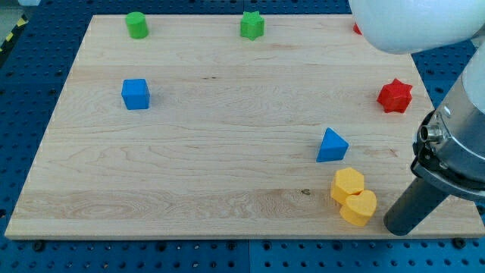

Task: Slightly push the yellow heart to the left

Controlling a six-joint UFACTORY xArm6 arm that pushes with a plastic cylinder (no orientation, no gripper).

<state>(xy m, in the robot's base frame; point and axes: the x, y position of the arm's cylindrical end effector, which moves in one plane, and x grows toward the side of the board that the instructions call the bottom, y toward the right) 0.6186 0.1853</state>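
The yellow heart [359, 208] lies near the view's bottom right edge of the wooden board [227, 144]. A yellow hexagon [347, 184] touches it on its upper left. My tip [397, 227] is the dark rod's lower end, just right of the yellow heart and slightly lower, with a small gap between them. A blue triangle [331, 145] sits just above the yellow pair.
A red star [395, 95] is at the right edge. A blue cube [136, 94] is at the left. A green cylinder [136, 25] and a green star [252, 25] sit along the top edge. A red block [357, 29] is partly hidden by the white arm [413, 23].
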